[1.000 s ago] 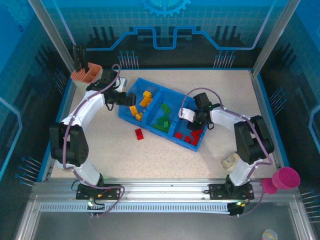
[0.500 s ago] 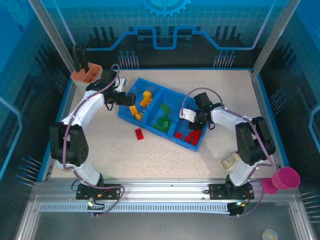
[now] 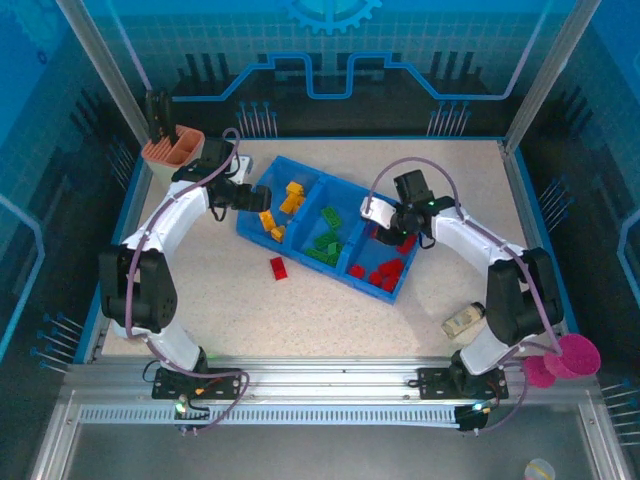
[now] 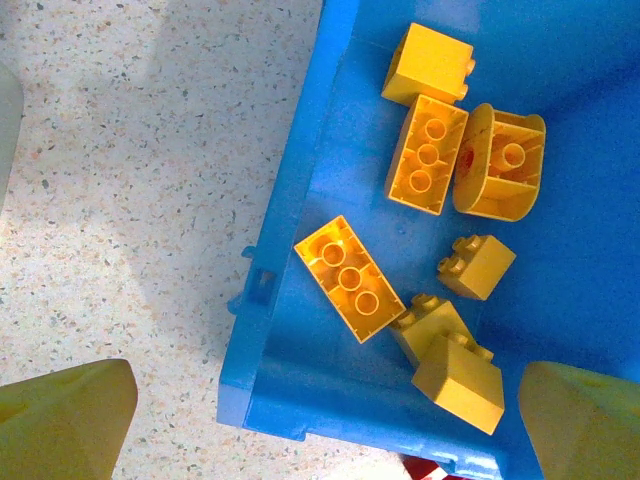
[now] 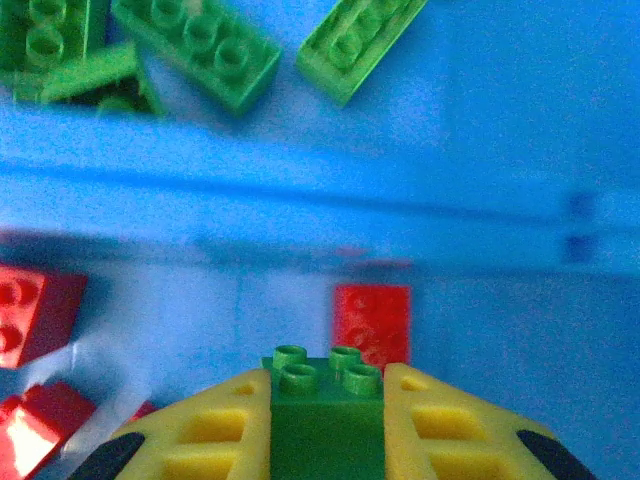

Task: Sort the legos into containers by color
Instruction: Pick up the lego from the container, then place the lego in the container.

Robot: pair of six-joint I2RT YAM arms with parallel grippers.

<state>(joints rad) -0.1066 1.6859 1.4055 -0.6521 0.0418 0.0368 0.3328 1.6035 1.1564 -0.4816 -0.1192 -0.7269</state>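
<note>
Right jaws clamp green lego [image 5: 326, 415], seemingly over red legos [image 5: 371, 322]; left jaws gape empty.

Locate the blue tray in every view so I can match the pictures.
Top external: blue tray mid-table, slanting, between the arms.
Left wrist: its left end on the right side, holding yellow legos.
Right wrist: its divider wall runs across, green legos above, red legos below.
Shared landmark: the tray's contents: yellow and green legos tie each wrist view to the top view.
</note>
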